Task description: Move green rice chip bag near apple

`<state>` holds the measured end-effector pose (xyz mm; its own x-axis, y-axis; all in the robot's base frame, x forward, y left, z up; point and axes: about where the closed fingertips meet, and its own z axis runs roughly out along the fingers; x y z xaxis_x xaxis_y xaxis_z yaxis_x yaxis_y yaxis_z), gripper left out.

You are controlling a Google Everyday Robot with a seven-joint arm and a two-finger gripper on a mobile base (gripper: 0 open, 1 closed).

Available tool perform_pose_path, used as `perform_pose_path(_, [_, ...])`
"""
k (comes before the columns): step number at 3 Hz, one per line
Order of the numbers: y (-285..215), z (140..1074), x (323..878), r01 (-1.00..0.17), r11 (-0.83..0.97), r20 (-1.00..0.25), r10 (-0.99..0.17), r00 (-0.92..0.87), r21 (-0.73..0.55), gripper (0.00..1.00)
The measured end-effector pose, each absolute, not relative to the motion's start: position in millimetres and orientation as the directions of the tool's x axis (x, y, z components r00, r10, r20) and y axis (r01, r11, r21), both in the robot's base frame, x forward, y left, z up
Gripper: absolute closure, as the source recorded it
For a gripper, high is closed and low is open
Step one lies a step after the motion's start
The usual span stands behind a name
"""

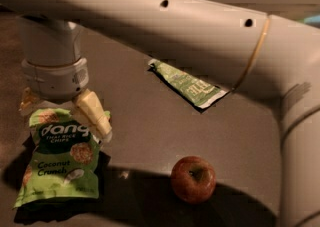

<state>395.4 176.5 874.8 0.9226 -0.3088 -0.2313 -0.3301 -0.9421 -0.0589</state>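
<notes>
Gripper point(65, 111) sits low at the left, right over the top edge of the green rice chip bag point(60, 163); one pale finger point(94, 113) is still above the bag's upper right corner, the other seems to be at the upper left corner, mostly hidden behind the wrist. Jaws look spread about the bag's width, straddling the top, not yet pinched on it, though contact is hard to judge from this angle. Bag lies flat on the dark table point(150, 121), front left, logo up, not lifted. Apple point(193, 179) is front centre, well apart from the bag, bare table between. A second green bag point(187, 85) lies further back, under the arm point(200, 31), not involved. Progress: reach roughly done; grasp, lift, carry right and set-down beside the apple all remain.
</notes>
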Motion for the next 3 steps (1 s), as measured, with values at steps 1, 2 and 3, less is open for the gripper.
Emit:
perform_pose_path(1, [186,866,389,-0.271,-0.962,-0.242,-0.256,0.936,-0.032,0.00])
perform_pose_path(2, [193,858,382,-0.216,-0.976,-0.262,-0.206,0.943,-0.012,0.00])
perform_pose_path(3, [196,851,377,-0.180,-0.984,-0.268,-0.174,0.948,0.004,0.00])
